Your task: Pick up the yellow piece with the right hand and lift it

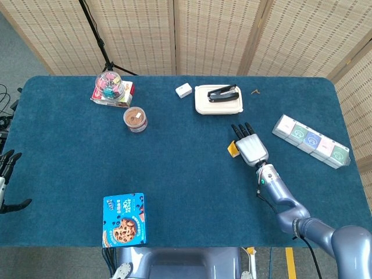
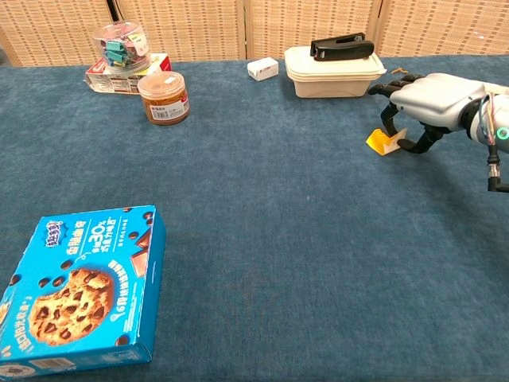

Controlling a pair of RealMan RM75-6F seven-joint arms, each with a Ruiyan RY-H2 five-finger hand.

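**Right hand at the yellow piece, piece on the cloth**

My right hand (image 2: pixel 425 107) sits beside one yellow piece (image 2: pixel 382 141), fingers partly curled. Thumb and fingertips are at its edges; can't tell if they're clamped on it. In the chest view the piece looks to be resting on the blue table (image 1: pixel 186 186).

Relative to the yellow piece:
- one cream lidded container (image 1: pixel 218 99) just beyond it, one black stapler (image 1: pixel 223 92) on top
- one small white box (image 1: pixel 183 90) beyond, to the left
- one brown-lidded jar (image 1: pixel 135 120) far left
- one blue cookie box (image 1: pixel 124 220) near-left edge
- one row of pods (image 1: pixel 313 140) to its right

My left hand (image 1: pixel 7 180) is at the far left edge, fingers apart, holding nothing.
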